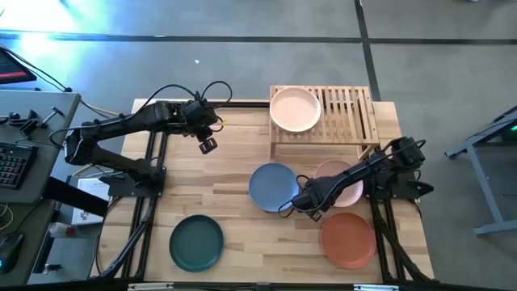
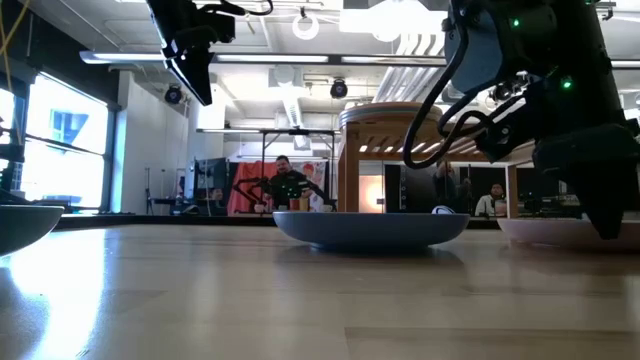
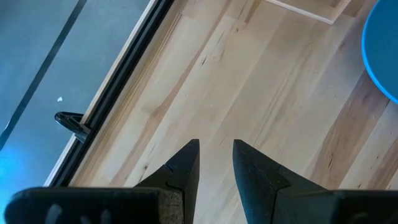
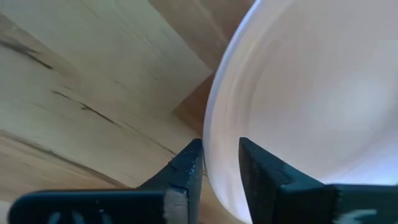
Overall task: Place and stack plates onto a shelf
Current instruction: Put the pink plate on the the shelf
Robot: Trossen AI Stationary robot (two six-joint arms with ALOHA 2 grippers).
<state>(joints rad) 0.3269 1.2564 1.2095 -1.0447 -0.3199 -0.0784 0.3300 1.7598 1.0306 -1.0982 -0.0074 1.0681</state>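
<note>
A pale pink plate [image 1: 343, 179] lies on the table at the right, and my right gripper [image 1: 312, 199] is down at its left rim, closing on it. That gripper also shows in the low view [image 2: 602, 228] beside the pink plate [image 2: 555, 230]. Farther left sits a blue plate [image 1: 271, 186]. A terracotta plate [image 1: 348, 239] and a dark green plate [image 1: 196, 242] lie near the front edge. A peach plate [image 1: 295, 109] rests on the slatted wooden shelf [image 1: 351, 113] at the back. My left gripper [image 1: 208, 145] hangs above the table's far left, open with a narrow gap and nothing in it. My right gripper is closing on the pink plate's rim [image 4: 211, 134] on the side toward the blue plate. One finger [image 4: 186, 168] is outside the rim and the other stands over the plate's hollow. The fingers come steeply from above. The plate lies flat with its base on the table.
The blue plate [image 2: 372, 228] lies close beside the pink plate's rim. The terracotta plate sits just in front of the right gripper. Bare tabletop [image 3: 261, 81] lies under the left gripper. Black frame rails run along the table's left and right sides. People sit in the room beyond.
</note>
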